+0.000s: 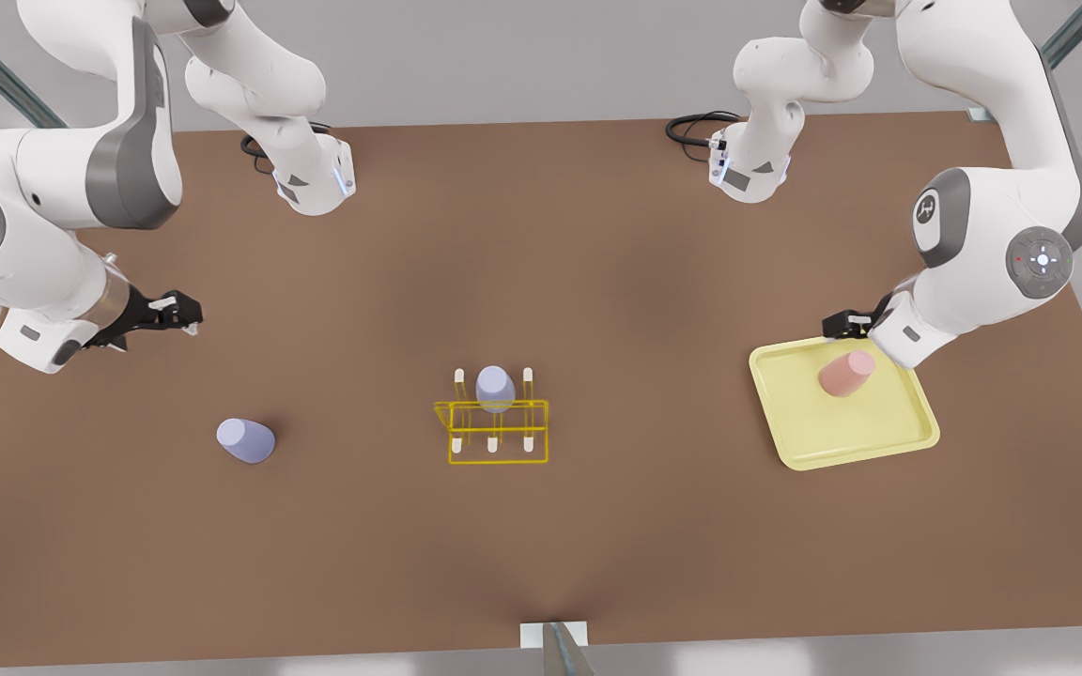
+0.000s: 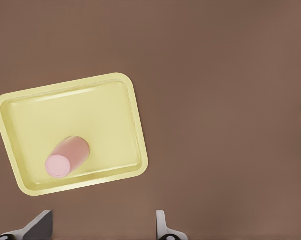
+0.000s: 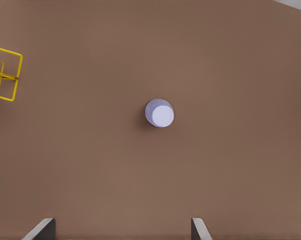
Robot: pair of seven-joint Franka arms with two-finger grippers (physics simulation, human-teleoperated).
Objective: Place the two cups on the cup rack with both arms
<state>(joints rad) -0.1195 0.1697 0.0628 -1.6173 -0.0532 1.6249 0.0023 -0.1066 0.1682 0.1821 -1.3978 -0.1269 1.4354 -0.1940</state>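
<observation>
the approach step is in hand, and neither loose cup is gripped yet. the left gripper (image 1: 843,324) hangs with fingers spread apart well above and short of the salmon-pink cup (image 1: 846,373), which stands upside down on the pale-yellow tray (image 1: 856,449) at the front view's right. the right gripper (image 1: 177,312) hovers released, well apart from the lavender cup (image 1: 246,439) standing inverted on the desk (image 1: 597,235) at the front view's left. the cup rack (image 1: 498,432) sits between them, with a second lavender cup (image 1: 495,389) already on a rear peg. next, each gripper likely must descend around its cup and close.
</observation>
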